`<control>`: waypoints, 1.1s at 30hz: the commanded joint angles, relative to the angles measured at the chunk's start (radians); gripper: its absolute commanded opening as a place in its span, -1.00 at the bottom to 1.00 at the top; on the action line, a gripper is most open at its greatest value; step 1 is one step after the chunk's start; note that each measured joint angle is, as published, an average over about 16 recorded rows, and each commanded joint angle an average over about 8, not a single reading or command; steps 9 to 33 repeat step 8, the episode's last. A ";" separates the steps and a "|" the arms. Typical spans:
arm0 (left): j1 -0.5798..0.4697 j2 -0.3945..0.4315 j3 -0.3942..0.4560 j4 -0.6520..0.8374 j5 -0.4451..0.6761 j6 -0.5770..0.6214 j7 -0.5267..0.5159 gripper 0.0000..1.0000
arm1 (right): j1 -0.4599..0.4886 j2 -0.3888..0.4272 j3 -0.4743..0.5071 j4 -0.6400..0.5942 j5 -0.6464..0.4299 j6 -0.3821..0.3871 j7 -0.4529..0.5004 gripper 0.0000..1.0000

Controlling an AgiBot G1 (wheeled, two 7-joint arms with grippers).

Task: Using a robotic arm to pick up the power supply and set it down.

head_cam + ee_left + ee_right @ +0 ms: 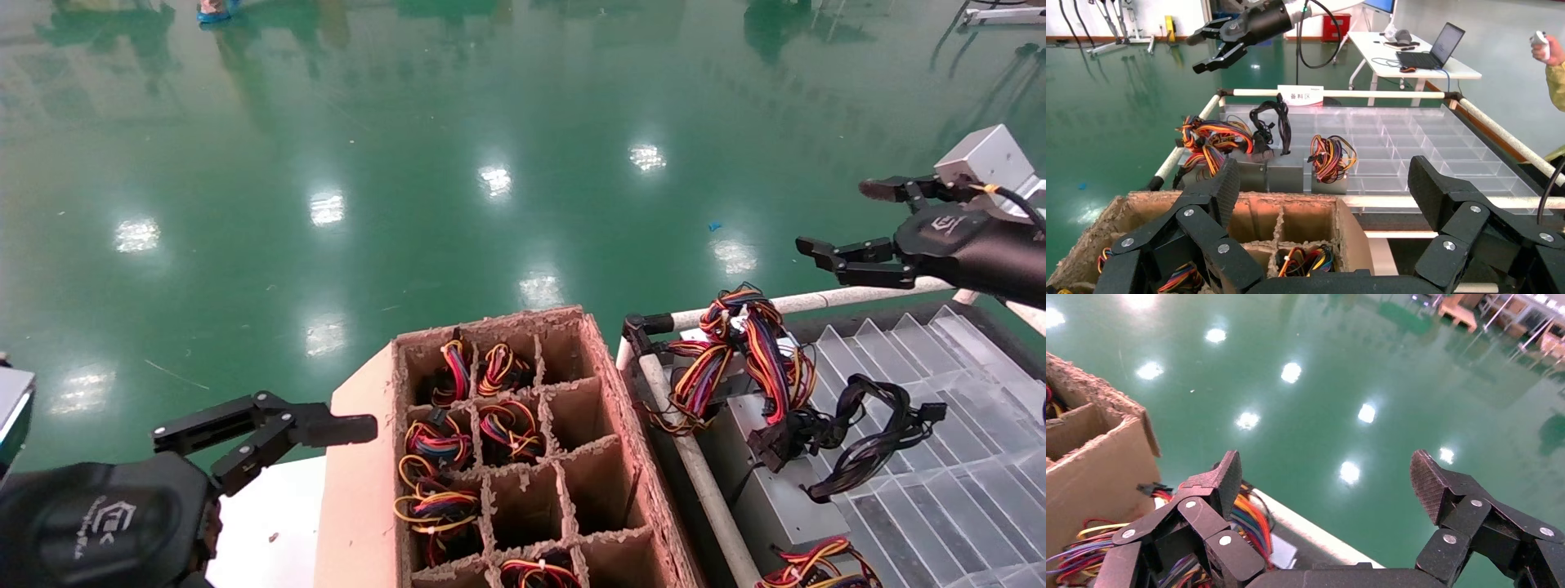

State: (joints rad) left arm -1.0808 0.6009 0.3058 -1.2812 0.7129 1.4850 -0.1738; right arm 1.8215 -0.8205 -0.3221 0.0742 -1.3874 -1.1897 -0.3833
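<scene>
Three grey boxes stand in a row along the left edge of the clear divided tray (pixel 1413 141). One power supply (pixel 1329 184) is a small grey box with a tied bundle of red, yellow and purple wires on top. Another power supply (pixel 739 347) with a bigger coloured bundle sits at the tray's far left corner. My right gripper (pixel 833 219) hangs open in the air above and beyond that corner, holding nothing. My left gripper (pixel 270 433) is open and empty beside the cardboard box's left wall. The right wrist view shows coloured wires (pixel 1248 517) below its left finger.
A cardboard box (pixel 621 408) with a paper grid stands between the arms; several cells hold wire bundles (pixel 437 445). A grey box with thick black cables (pixel 866 425) lies mid-row. White rails (pixel 695 465) frame the tray. A table with a laptop (pixel 1438 52) stands behind.
</scene>
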 commanded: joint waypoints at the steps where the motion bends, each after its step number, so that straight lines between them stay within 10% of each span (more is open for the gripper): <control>1: 0.000 0.000 0.000 0.000 0.000 0.000 0.000 1.00 | -0.006 0.006 0.003 0.007 0.007 -0.007 -0.005 1.00; 33: 0.000 0.000 0.000 0.001 0.000 0.000 0.000 1.00 | -0.070 0.024 0.007 0.111 0.064 -0.033 0.045 1.00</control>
